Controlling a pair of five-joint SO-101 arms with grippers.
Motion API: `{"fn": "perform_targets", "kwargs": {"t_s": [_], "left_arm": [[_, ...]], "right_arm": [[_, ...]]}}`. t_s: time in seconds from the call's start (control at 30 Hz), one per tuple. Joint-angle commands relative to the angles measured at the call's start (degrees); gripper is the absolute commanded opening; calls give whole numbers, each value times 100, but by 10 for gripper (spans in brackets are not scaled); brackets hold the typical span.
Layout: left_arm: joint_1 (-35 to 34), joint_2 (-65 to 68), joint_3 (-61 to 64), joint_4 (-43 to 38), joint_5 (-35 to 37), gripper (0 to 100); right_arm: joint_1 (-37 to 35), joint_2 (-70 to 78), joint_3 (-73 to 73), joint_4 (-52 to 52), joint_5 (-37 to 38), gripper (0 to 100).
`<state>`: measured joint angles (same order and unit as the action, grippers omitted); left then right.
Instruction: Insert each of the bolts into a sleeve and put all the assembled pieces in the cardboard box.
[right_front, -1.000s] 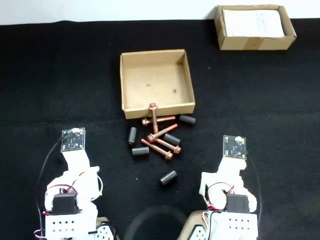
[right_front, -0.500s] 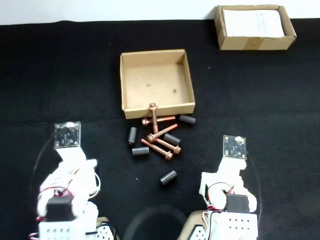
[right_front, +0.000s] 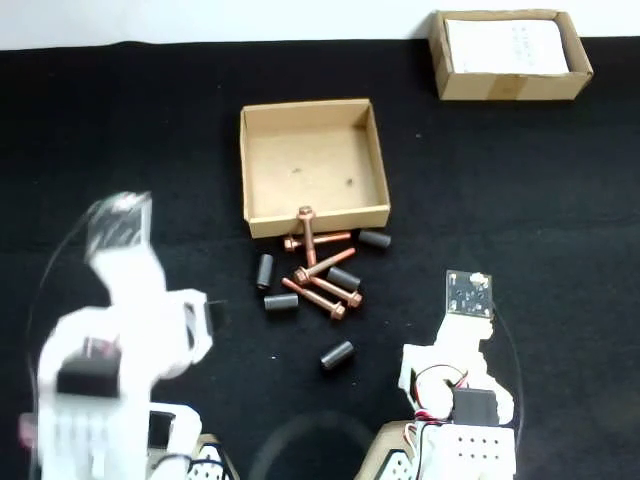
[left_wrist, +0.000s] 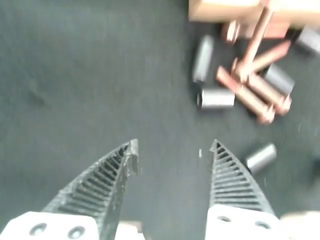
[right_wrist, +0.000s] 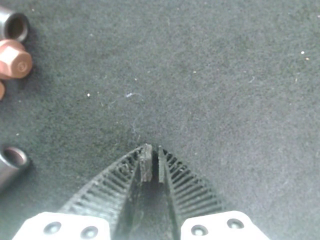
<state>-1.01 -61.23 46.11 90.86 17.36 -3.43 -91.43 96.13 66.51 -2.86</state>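
We count five copper-coloured bolts (right_front: 325, 265) and five dark sleeves (right_front: 281, 303) on the black worktop (right_front: 540, 200), all loose and none of them joined. The bolts lie in a loose cluster just in front of the open cardboard box (right_front: 246, 165). One of them points at the box's near wall and touches it, and the others cross or lie beside one another. Four sleeves sit around this cluster, two at the left side, one at the right and one among the bolts. The lone sleeve (right_front: 337, 354) lies apart, nearer the arms. The cardboard box holds no pieces.

A second cardboard box (right_front: 510, 88) stands at the far right corner with a white sheet (right_front: 505, 45) inside it.

The left tool (left_wrist: 172, 150) is above bare worktop with its jaws spread wide and nothing between them, the bolts and sleeves lying off beyond one finger. In the high view the left arm (right_front: 120, 320) stands at the left, well apart from the pile.

The right tool (right_wrist: 151, 157) is closed on nothing, its tips nearly meeting over bare worktop. The right arm (right_front: 465, 370) sits folded at the lower right.
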Motion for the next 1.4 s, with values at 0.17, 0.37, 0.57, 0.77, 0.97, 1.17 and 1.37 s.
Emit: {"fn": "perform_targets", "kwargs": {"t_s": [0.17,0.37,0.57,0.77,0.97,1.17,1.37], "left_arm": [[321,2466,-444,352,53,234],[321,2835,-444,308,53,234],[312,2835,-479,299,35,234],[286,2826,-453,105,44,234],[295,2826,-444,-35,26,234],[295,2862,-435,-510,35,234],[295,2862,-409,-879,44,234]], "right_arm": [[22,-13,418,22,0,29],[22,-13,418,22,0,29],[-505,-22,277,-488,-35,34],[277,-4,-1490,136,-554,178],[66,233,-3802,1771,-800,347],[-57,2290,-5182,2800,-844,307],[-48,4602,-7046,3459,-818,300]]}}
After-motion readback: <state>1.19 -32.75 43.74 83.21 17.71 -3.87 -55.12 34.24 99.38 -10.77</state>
